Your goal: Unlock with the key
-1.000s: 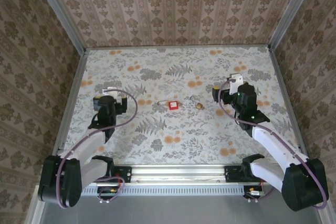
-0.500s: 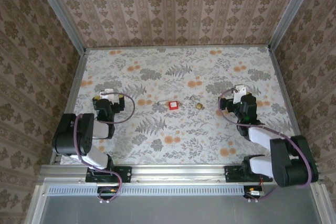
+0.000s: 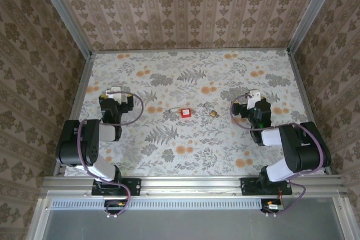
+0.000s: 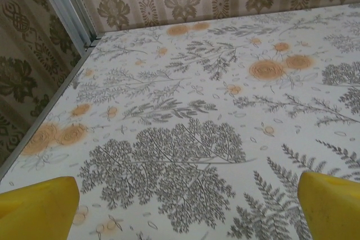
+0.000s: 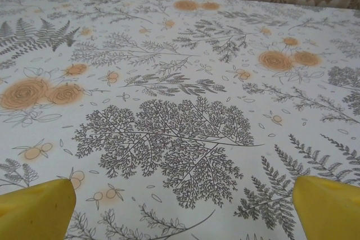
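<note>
The key lies flat on the floral table near its middle, red head to the right and thin blade pointing left. Just right of it sits a small brass padlock. My left gripper hovers well to the left of the key. My right gripper hovers right of the padlock. Both are open and hold nothing. In the left wrist view the left gripper shows yellow fingertips set wide apart over bare floral cloth. The right gripper in the right wrist view stands the same, with its fingertips spread.
Patterned walls close in the table on the left, back and right, with an aluminium corner post at the back left. An aluminium rail with both arm bases runs along the near edge. Purple cables loop beside each wrist.
Both arms have swung their elbows forward, away from the near edge. The grippers stayed open, the left one shifting slightly farther away. Key and padlock have not moved.
</note>
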